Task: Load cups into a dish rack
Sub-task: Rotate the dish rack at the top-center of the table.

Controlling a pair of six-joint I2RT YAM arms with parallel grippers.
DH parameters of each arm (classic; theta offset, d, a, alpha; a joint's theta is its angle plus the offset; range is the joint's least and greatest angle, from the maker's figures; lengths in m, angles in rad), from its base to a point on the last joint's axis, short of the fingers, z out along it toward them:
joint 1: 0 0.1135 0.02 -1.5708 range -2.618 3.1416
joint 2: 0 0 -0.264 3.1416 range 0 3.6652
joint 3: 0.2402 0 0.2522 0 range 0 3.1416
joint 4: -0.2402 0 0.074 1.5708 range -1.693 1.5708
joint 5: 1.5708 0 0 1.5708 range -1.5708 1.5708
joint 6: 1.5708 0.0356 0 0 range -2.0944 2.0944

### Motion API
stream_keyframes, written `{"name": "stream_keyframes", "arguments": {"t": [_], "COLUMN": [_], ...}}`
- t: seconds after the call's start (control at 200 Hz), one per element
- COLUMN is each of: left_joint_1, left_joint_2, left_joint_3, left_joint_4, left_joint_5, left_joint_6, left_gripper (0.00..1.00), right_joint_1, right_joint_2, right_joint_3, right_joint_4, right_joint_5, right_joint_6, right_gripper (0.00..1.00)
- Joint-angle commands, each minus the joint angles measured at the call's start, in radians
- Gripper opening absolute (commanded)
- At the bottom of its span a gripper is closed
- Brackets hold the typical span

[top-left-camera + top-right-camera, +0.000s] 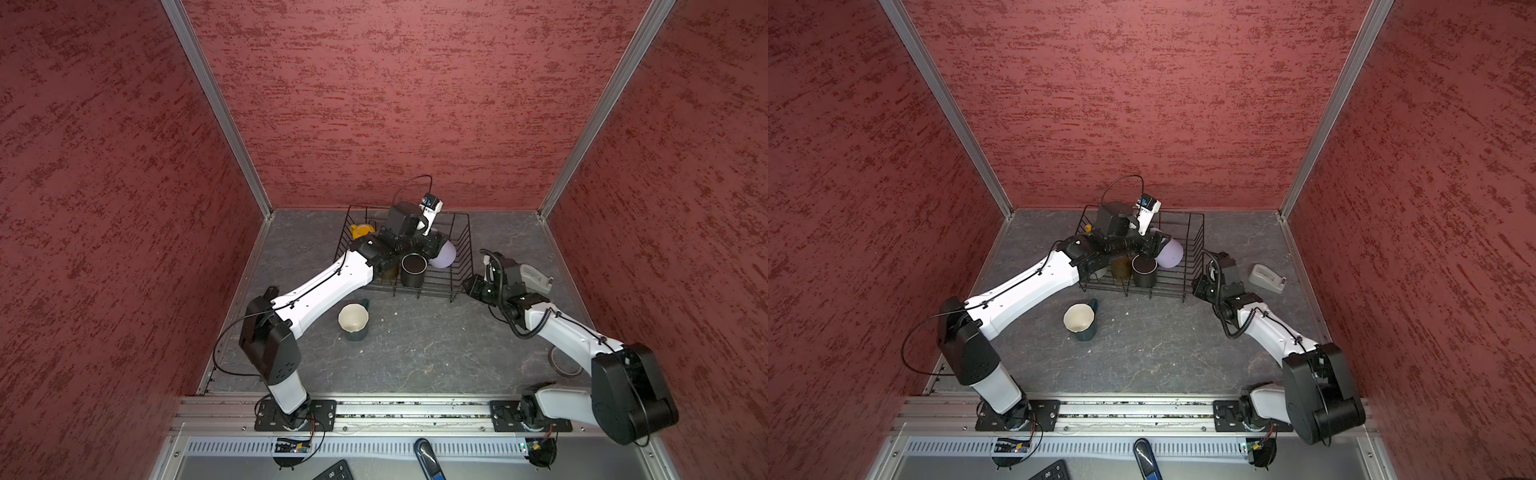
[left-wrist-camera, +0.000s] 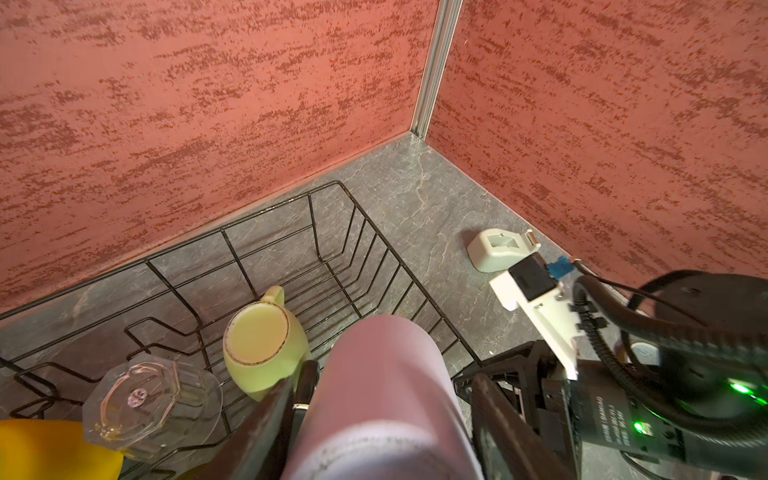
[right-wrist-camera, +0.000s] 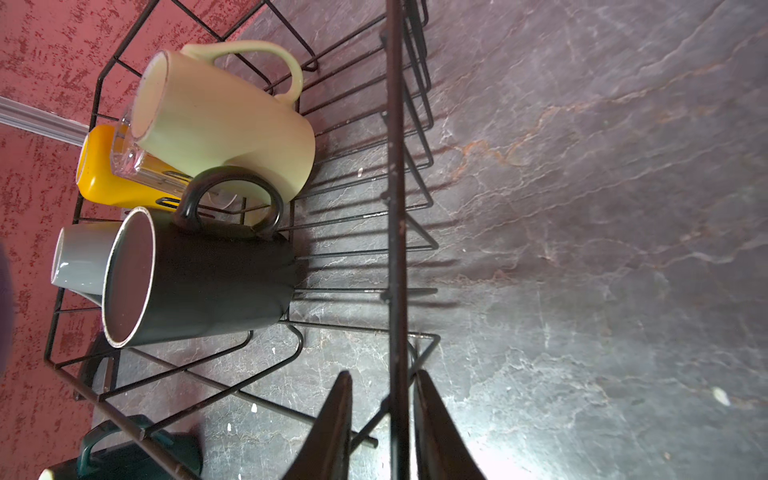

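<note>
Our left gripper was clamped on the lilac tumbler, holding it tilted above the right end of the dish rack. Inside the rack stood the black mug, the pale green mug, the clear glass, the yellow mug and the grey mug. Our right gripper straddled the rack's rim wire, its jaws apart with a slight gap on each side. The teal mug sat upright on the table, outside the rack.
</note>
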Motion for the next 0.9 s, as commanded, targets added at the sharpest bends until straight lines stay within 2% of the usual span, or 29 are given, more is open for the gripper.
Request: {"name": "stream_keyframes", "arguments": {"t": [0.0, 0.756, 0.897], "left_joint_1": [-0.005, -0.014, -0.017], "left_joint_2": [0.024, 0.184, 0.212], "left_joint_3": [0.051, 0.125, 0.133], "left_joint_4": [0.048, 0.074, 0.102], "left_joint_5": [-0.018, -0.078, -0.093], "left_joint_6": [0.005, 0.031, 0.031], "left_gripper": [0.00, 0.00, 0.00], "right_joint_1": [0.050, 0.180, 0.187], "right_joint_2": [-0.020, -0.118, -0.141], "right_joint_3": [-0.025, -0.079, -0.097], "right_joint_4": [-0.007, -0.038, -0.045], "right_joint_5": [-0.016, 0.027, 0.032], "right_joint_6": [0.020, 0.113, 0.124], "right_gripper": [0.26, 0.25, 0.29]}}
